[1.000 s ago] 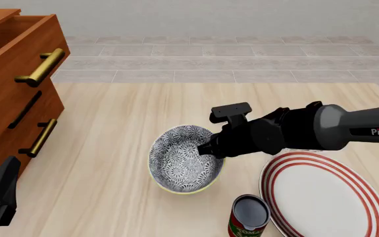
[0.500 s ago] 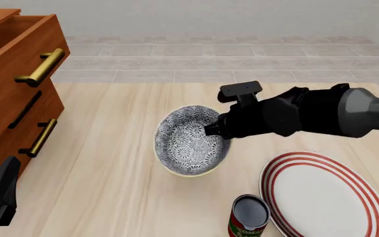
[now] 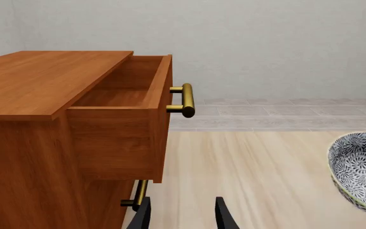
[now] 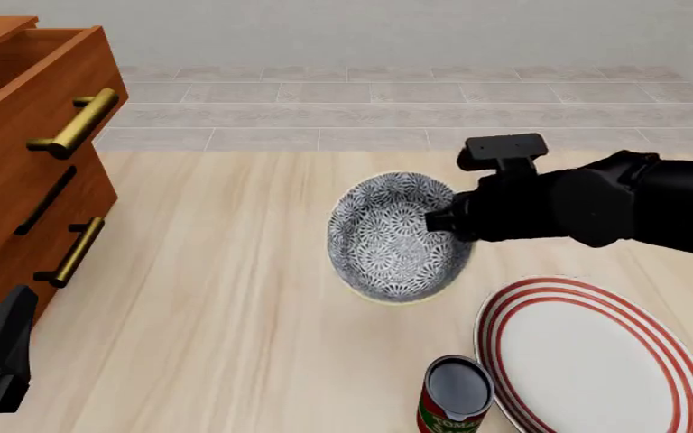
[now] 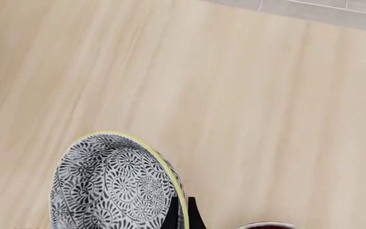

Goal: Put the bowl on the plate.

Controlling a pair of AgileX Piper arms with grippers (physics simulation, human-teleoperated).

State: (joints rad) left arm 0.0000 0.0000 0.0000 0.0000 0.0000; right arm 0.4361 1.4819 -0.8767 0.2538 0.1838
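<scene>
The bowl (image 4: 397, 237) hung tilted just above centre of the front view, its patterned inside turned toward the camera, pinched at its right rim by the right gripper (image 4: 439, 219). In the right wrist view the thin black fingers (image 5: 172, 215) straddled the yellow-green rim, jaws narrow and clamped on the wall of the bowl. Compared with a second earlier, it had gone up and to the right, off the wood and closer to its target, so the carry looked well under way, though the bowl was not yet over the plate.

Nearest the camera, at the bottom edge right of centre, stood the red-labelled can (image 4: 455, 395); white letters showed on the label, cut off by the frame after "TOMA". Just beside it, lower right, lay the plate (image 4: 595, 354) with its red rings, bare. The can sat close to the likely path, so a low swing might clip it.

At lower left the left gripper (image 3: 182, 214) idled, jaws parted and holding nothing. Farther off, upper left, the wooden cabinet (image 4: 22, 171) had its top drawer (image 3: 129, 112) pulled open.
</scene>
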